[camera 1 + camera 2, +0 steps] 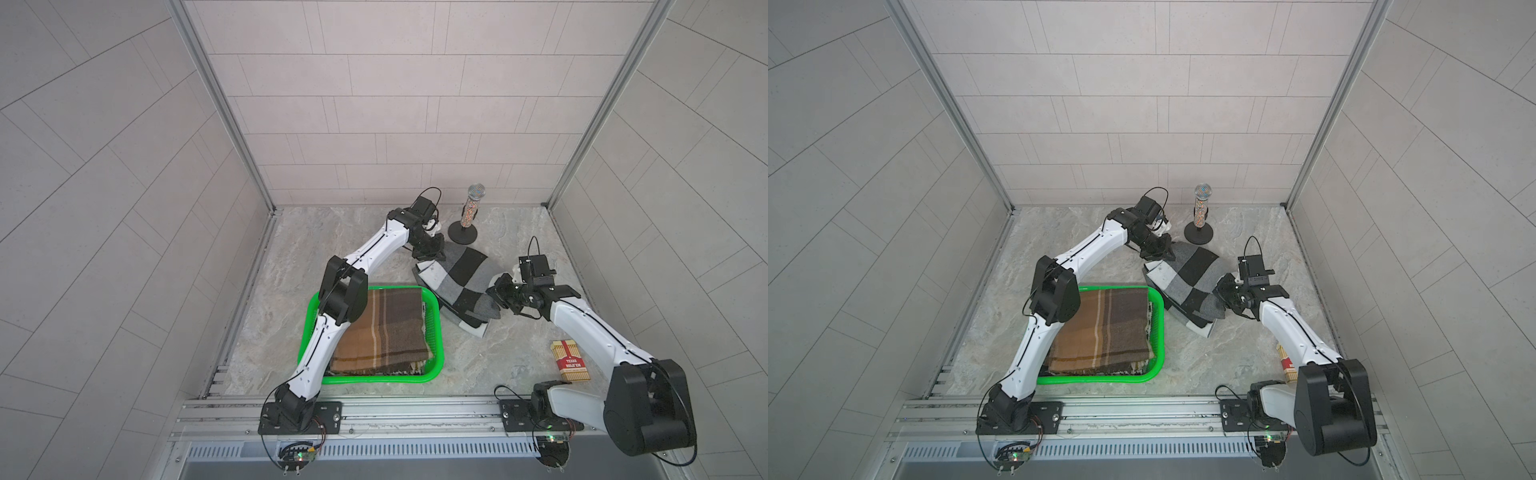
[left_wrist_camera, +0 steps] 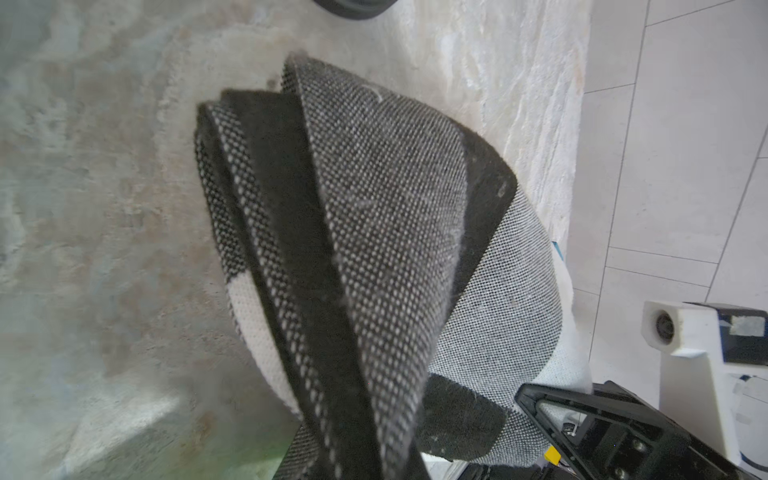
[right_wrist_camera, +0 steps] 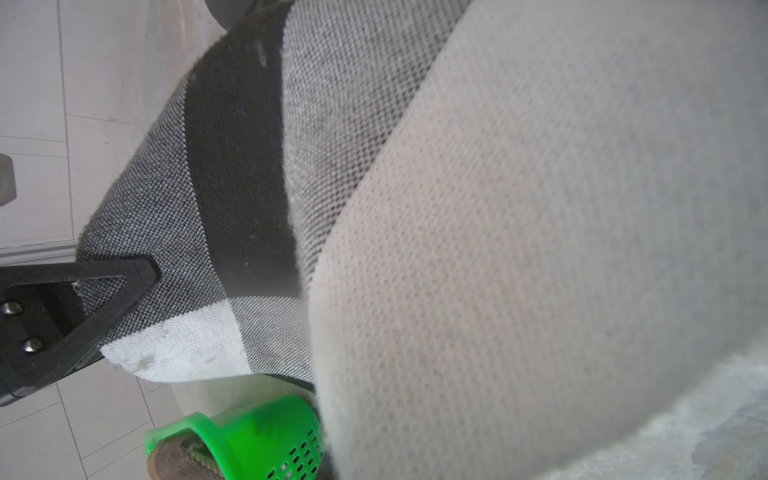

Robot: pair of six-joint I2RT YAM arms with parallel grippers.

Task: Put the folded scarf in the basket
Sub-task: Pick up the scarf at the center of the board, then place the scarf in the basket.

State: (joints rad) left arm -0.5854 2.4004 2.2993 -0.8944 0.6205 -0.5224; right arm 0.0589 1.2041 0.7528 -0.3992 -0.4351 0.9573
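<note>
My left arm is covering part of the brown scarf (image 1: 386,328) and basket (image 1: 436,332); my right arm is hiding the matchbox (image 1: 1285,365) partly.

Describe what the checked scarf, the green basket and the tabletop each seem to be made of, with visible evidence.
Checked scarf: woven, slightly fuzzy fabric, likely wool or acrylic; the weave shows in the wrist views. Green basket: glossy moulded plastic with perforated walls. Tabletop: marble-look veined surface, possibly a printed laminate.
</note>
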